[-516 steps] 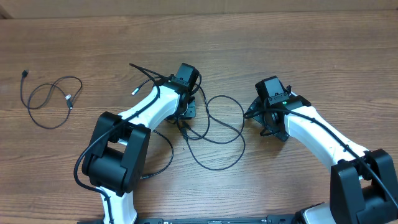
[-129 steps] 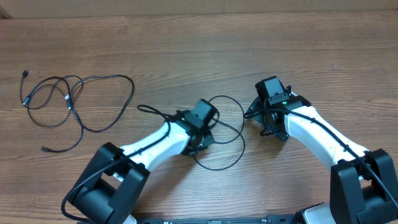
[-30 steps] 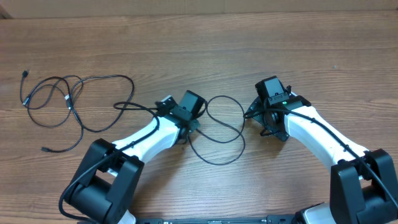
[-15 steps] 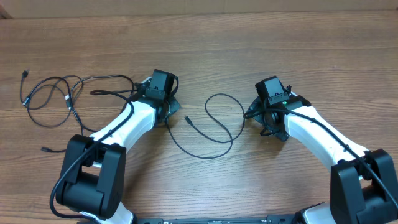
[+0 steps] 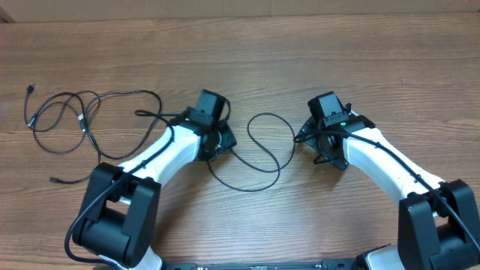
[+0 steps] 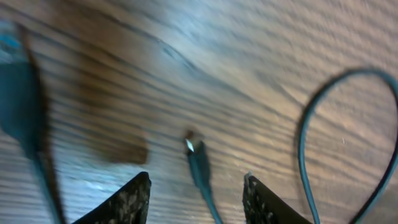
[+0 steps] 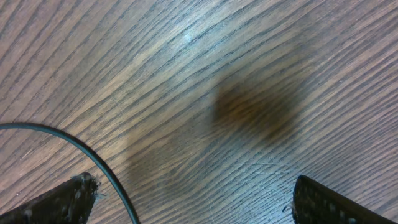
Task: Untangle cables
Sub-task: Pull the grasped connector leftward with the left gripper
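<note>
Wood-grain table point(image 5: 247, 45) under both arms; your left gripper point(image 6: 196, 196) hangs low, jaws apart, clamped on nothing; a silver-tipped plug point(image 6: 198, 163) lies on the wood between its fingers. Right gripper point(image 7: 193, 208) stands wide and empty, one cord arc beside its left finger; middle cable point(image 5: 255, 189) loops between the two arms. Left bundle point(image 5: 82, 124) sits at the far left, its cords crossing each other. Judgement: partly done. The middle cable looks free of the rest; the bundle is left for you to separate.
</note>
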`<state>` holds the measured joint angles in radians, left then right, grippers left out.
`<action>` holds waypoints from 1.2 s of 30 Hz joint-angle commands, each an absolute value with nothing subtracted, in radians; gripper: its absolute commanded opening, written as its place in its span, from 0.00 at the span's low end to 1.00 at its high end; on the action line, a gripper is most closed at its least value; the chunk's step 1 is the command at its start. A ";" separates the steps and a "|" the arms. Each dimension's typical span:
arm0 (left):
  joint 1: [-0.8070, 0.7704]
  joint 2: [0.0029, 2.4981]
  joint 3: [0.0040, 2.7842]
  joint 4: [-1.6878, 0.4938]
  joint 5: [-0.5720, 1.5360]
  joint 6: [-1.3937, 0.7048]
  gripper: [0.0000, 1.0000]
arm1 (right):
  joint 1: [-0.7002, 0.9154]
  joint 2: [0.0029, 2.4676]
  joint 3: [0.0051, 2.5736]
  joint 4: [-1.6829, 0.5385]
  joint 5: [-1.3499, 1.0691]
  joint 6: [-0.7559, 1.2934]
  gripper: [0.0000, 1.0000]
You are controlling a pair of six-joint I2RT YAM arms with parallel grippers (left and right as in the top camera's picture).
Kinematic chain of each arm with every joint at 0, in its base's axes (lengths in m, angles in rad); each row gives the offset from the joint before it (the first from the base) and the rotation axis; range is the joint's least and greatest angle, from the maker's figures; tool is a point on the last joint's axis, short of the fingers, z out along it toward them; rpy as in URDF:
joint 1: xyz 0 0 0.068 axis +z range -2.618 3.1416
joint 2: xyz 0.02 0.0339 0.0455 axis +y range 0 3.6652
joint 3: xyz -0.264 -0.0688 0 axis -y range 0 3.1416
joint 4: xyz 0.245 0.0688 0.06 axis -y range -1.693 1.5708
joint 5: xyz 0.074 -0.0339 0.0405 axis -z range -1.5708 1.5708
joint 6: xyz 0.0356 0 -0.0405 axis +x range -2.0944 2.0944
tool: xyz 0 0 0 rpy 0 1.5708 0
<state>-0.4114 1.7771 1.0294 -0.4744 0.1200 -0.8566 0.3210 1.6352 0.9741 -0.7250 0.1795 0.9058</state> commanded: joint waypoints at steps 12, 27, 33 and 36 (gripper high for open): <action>-0.557 1.962 1.043 -0.432 -0.004 -1.003 0.15 | 0.318 1.620 0.969 -0.720 0.178 0.913 1.00; -0.443 1.910 1.254 -0.769 -0.161 -0.900 0.04 | 0.318 1.620 0.969 -0.720 0.178 0.913 1.00; -0.430 1.911 1.280 -0.794 -0.242 -0.830 0.04 | 0.318 1.620 0.968 -0.720 0.178 0.913 1.00; -0.430 1.911 1.280 -0.824 -0.291 -0.830 0.04 | 0.318 1.620 0.968 -0.720 0.178 0.913 1.00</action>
